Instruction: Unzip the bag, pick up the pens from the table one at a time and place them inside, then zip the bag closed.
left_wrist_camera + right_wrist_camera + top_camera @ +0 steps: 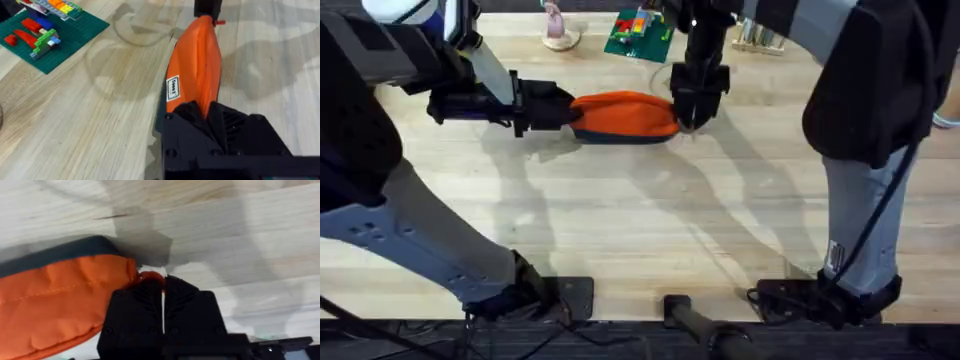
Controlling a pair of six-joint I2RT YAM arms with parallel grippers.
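The orange bag (625, 115) with its dark grey base lies lengthwise on the table (640, 230), toward the far middle. My left gripper (570, 112) is shut on the bag's left end; the left wrist view shows its black fingers (190, 117) pinching the orange fabric (197, 60). At the bag's right end, my right gripper (692, 118) points down and is shut on the small red zipper pull (152, 275). The same pull (219, 22) shows at the bag's far tip in the left wrist view. The zipper looks closed along the bag (55, 300). The pens are partly in view at the table's far edge.
A green brick baseplate (640, 35) with coloured bricks (42, 30) sits at the table's far edge behind the bag. A pink figure on a round base (558, 30) stands to its left. Bare wood stretches from the bag to the near edge.
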